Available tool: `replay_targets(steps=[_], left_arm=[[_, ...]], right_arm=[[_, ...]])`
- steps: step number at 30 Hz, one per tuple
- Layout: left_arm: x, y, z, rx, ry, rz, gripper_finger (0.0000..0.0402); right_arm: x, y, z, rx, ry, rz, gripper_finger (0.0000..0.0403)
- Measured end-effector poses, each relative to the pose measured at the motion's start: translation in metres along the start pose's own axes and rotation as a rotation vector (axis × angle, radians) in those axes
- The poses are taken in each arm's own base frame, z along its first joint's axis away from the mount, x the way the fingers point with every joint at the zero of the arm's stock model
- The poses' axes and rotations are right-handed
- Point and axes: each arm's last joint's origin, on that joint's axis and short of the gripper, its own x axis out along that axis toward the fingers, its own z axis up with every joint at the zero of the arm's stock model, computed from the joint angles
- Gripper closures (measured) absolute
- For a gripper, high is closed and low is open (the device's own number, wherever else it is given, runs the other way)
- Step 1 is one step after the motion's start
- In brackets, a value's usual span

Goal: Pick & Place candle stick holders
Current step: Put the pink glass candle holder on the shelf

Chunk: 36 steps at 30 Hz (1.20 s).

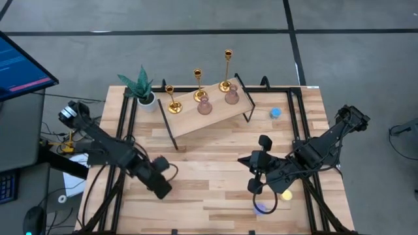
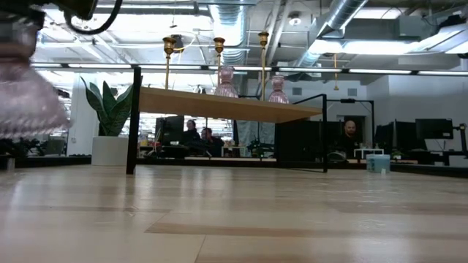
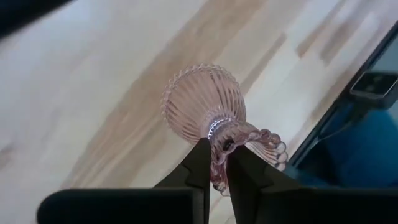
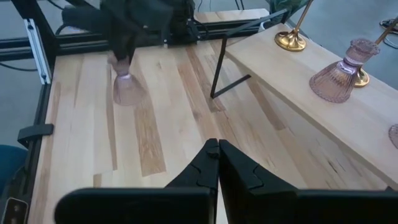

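Item: pink holder (image 3: 205,109), ribbed glass, pinched at its narrow neck by my left hand (image 3: 214,163), over the tabletop (image 1: 215,163) at seven o'clock. Item: my right hand (image 4: 217,147), pressed together on nothing, at five o'clock. Item: raised shelf (image 1: 212,112) at twelve o'clock, carrying three gold candlesticks (image 1: 198,85) and two more pink holders (image 1: 204,105). Item: potted plant (image 1: 142,88), at the shelf's nine o'clock end.

Potted plant (image 1: 142,87), blue light (image 1: 275,113), shelf (image 1: 215,112)
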Motion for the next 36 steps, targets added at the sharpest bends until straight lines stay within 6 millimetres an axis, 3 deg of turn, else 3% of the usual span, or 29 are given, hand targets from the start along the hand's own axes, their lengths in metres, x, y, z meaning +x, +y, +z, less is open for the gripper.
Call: replay_targets(steps=[7, 15, 23, 28, 36], left_arm=[[-0.053, -0.002, 0.014, -0.053, -0.157, -0.179, 0.0372], [-0.135, 0.004, 0.049, -0.062, -0.481, -0.322, 0.0372], [-0.206, 0.016, 0.09, 0.001, -0.714, -0.294, 0.0372], [-0.208, 0.035, 0.109, -0.027, -0.658, -0.09, 0.0372], [-0.168, 0.043, 0.138, 0.001, -0.431, 0.152, 0.0372]], right_arm=[[0.0, 0.0, -0.001, -0.005, 0.004, -0.003, 0.0403], [0.002, -0.003, 0.0, -0.007, 0.01, -0.014, 0.0403], [0.005, -0.006, 0.001, -0.006, 0.017, -0.031, 0.0403], [0.009, -0.01, 0.003, -0.004, 0.02, -0.05, 0.0403], [0.013, -0.015, 0.005, 0.007, 0.022, -0.069, 0.0403]])
